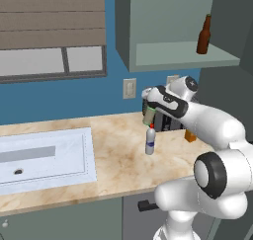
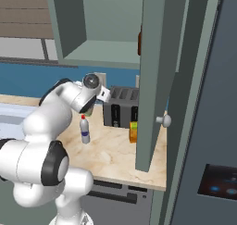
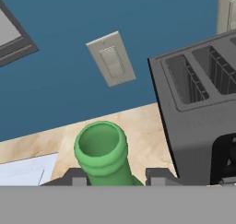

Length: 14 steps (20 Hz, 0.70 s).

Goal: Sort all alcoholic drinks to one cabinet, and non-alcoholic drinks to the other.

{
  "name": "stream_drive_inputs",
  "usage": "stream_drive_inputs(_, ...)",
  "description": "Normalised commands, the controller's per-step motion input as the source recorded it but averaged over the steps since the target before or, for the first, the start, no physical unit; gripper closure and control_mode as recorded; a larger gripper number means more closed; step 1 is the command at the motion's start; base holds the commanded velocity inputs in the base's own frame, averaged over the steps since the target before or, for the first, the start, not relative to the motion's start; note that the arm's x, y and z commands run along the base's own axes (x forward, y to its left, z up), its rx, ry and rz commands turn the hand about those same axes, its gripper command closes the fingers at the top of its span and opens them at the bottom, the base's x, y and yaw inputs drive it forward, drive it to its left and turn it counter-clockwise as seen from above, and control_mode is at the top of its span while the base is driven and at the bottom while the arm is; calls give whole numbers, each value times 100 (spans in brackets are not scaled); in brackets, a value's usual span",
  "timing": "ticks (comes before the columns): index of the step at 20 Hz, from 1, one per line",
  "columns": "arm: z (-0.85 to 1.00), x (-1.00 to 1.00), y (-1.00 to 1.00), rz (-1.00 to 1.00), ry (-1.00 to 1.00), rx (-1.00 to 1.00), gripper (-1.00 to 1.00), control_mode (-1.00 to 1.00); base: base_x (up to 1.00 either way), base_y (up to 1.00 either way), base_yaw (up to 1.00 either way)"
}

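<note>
Open wall cabinet (image 1: 183, 56) holds the brown bottle (image 1: 203, 35) on its shelf. Gripper (image 1: 148, 116) is clamped on the green bottle (image 3: 102, 153), raised above the counter (image 1: 113, 155) beside the toaster (image 3: 198, 103). White bottle (image 1: 150, 140) stands below; orange carton (image 2: 134, 131) beside the toaster.

The green bottle (image 3: 102, 155) at the bottom of the hand view looks like smooth, matt plastic or glass; which one is hard to tell. The toaster (image 3: 200, 108) on the right of that view is dark grey and matt, like metal. The counter (image 1: 118, 155) across the middle of the left base view looks like smooth stone with tan and cream swirls. The sink (image 1: 44, 157) at the left is plain white and matt. The brown bottle (image 1: 203, 35) at the upper right looks like shiny glass. The robot arm (image 1: 217, 130) is smooth, shiny white plastic with dark joints. The blue wall (image 3: 69, 29) is flat and matt.
</note>
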Motion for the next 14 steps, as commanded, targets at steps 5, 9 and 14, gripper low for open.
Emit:
stream_drive_inputs(5,73,-21,0,0,0,0,100,-100,0,0,0)
stream_drive_inputs(9,26,-34,-1,0,0,0,100,-100,0,0,0)
stream_drive_inputs(14,3,-44,-9,0,0,0,100,-100,0,0,0)
